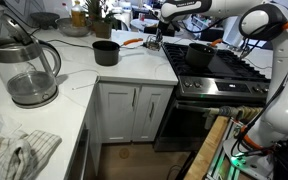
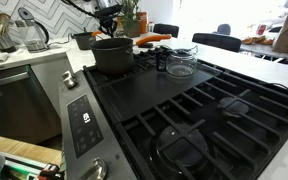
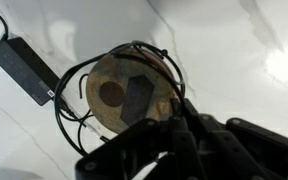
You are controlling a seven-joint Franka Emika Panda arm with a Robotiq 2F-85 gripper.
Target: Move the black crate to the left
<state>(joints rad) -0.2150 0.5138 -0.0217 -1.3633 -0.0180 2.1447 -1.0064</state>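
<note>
The black crate [image 1: 152,46] sits far back on the white marble counter [image 1: 84,85], with the black saucepan [image 1: 106,52] to its left and the stove [image 1: 219,70] to its right. From above it's thin black wire looped around a round wooden disc. It looks roundish, so I can't pick out a long axis. The gripper [image 3: 179,130] has its dark fingers pinched together on the wire rim.

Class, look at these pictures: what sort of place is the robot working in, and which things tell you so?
Most likely a home kitchen. It shows a black gas stove with iron grates, a clear glass electric kettle on the white countertop, and white panelled cupboard doors below.
</note>
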